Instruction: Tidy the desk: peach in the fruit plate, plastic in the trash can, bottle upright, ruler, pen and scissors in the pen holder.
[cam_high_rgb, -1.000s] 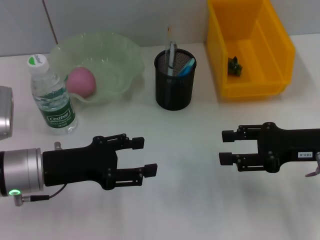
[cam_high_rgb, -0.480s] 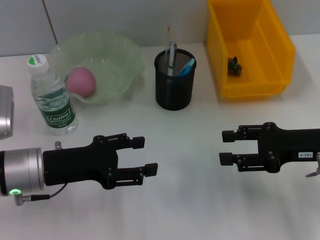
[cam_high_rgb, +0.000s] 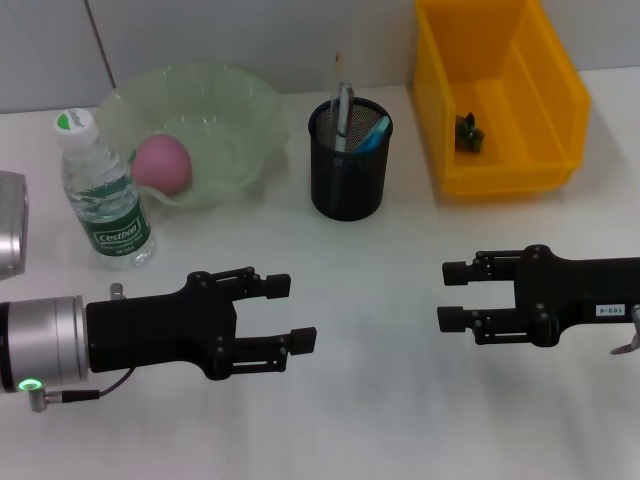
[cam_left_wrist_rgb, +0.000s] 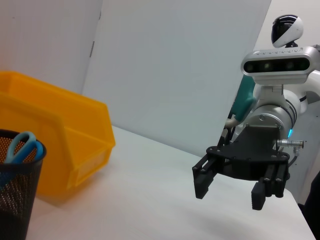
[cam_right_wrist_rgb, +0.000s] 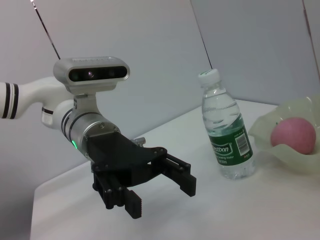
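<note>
The pink peach (cam_high_rgb: 162, 164) (cam_right_wrist_rgb: 294, 136) lies in the pale green fruit plate (cam_high_rgb: 235, 110) (cam_right_wrist_rgb: 272, 131) at the back left. Beside the plate the water bottle (cam_high_rgb: 100, 196) (cam_right_wrist_rgb: 224, 133) stands upright. The black mesh pen holder (cam_high_rgb: 349, 174) (cam_left_wrist_rgb: 15, 200) holds a pen (cam_high_rgb: 339, 98) and blue-handled scissors (cam_high_rgb: 375, 131) (cam_left_wrist_rgb: 21, 146); the ruler cannot be told apart. A small dark green piece of plastic (cam_high_rgb: 468, 133) lies in the yellow trash can (cam_high_rgb: 500, 170) (cam_left_wrist_rgb: 65, 145). My left gripper (cam_high_rgb: 296, 312) (cam_right_wrist_rgb: 162, 187) hovers open at the front left. My right gripper (cam_high_rgb: 446, 295) (cam_left_wrist_rgb: 226, 187) hovers open at the front right.
A grey metal object (cam_high_rgb: 10, 225) shows at the left edge of the head view. White table (cam_high_rgb: 390, 400) lies between and in front of the two grippers. A wall stands behind the plate and the trash can.
</note>
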